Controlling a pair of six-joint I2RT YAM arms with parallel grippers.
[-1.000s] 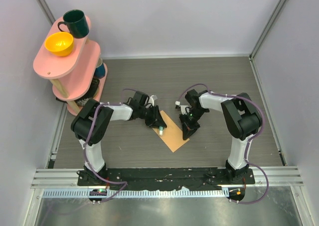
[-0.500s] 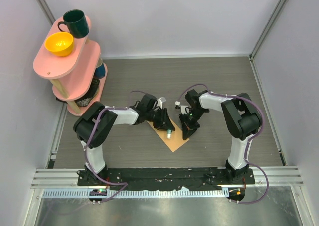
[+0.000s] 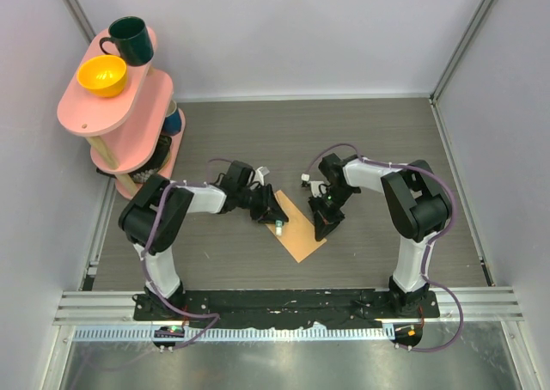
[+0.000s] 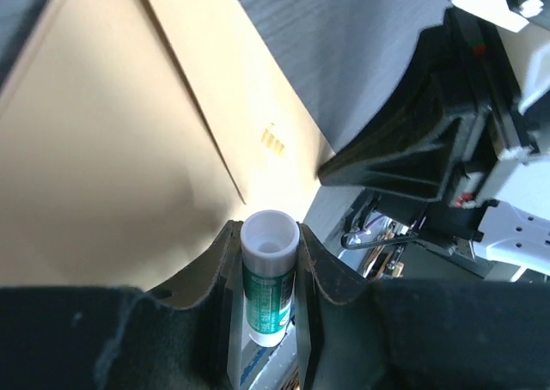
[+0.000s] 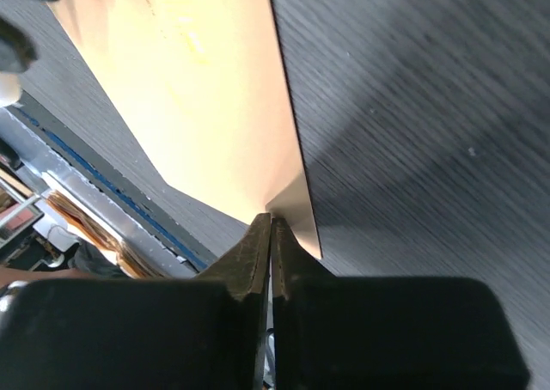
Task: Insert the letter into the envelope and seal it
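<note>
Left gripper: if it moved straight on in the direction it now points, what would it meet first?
Probably the envelope: the glue stick held in the left gripper points at its tan surface close ahead. Depth is unclear.

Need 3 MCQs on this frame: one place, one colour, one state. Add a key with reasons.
1. Which tier of the shelf holds the bowl?
A) top
B) middle
C) bottom

2. What colour is the mug?
A) red
B) dark green
C) white

3. What state is the left gripper in?
A) open and empty
B) shut on a glue stick
C) shut on the mug

Key:
1 A: the bowl sits on the top tier beside the mug.
2 B: the mug shows dark green from above.
3 B: the wrist view shows both fingers clamped on the glue stick.
</note>
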